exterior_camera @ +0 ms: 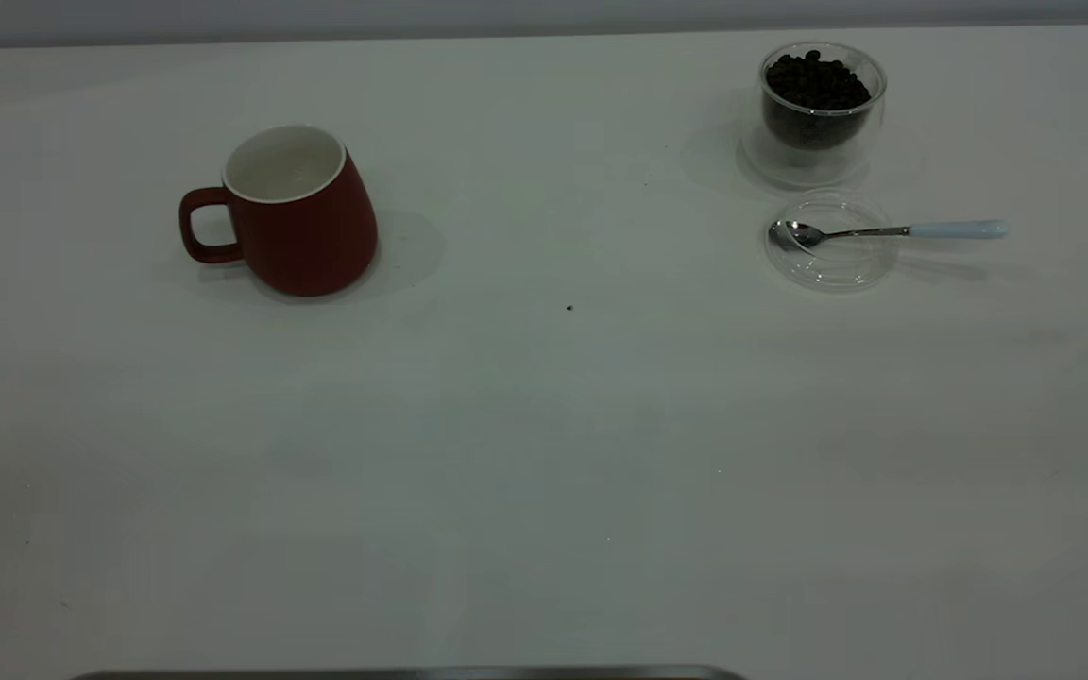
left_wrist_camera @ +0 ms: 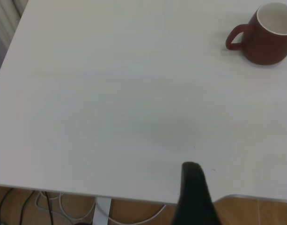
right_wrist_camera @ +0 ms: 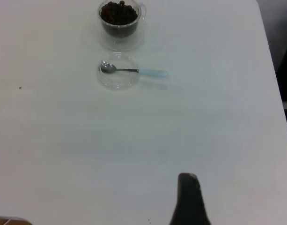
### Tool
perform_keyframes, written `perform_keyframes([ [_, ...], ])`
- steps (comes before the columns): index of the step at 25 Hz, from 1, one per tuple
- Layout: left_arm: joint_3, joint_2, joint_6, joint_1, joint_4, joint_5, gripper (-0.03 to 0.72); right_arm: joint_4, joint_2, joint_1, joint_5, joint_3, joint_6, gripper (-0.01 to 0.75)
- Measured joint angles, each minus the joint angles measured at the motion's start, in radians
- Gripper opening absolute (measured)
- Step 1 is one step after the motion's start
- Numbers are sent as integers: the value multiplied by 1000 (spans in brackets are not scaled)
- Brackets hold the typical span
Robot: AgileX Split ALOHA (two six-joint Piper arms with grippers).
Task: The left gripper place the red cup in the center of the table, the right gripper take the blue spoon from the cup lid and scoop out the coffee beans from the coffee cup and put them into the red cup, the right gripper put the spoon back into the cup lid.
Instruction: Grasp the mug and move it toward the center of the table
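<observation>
The left gripper and right gripper each show one dark finger near the table edge, spread unreadable; red cup upright at left; blue spoon across the cup lid, beside the coffee cup of coffee beans.

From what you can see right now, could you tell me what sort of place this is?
Probably a lab or test bench staged for a coffee task: a bare white table holding only a red cup, a glass coffee cup of beans, a spoon on a clear lid, and loose cables under the table edge.
</observation>
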State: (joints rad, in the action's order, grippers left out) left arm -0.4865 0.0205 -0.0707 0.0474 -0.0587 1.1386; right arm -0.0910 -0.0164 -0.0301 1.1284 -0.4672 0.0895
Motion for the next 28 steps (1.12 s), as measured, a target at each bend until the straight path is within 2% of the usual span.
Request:
perform_keyframes([
  [22, -3, 0, 0, 0, 0, -4, 586, 0, 0, 0, 0, 0, 0, 587],
  [28, -114, -143, 4, 0, 0, -86, 586, 0, 0, 0, 0, 0, 0, 587],
])
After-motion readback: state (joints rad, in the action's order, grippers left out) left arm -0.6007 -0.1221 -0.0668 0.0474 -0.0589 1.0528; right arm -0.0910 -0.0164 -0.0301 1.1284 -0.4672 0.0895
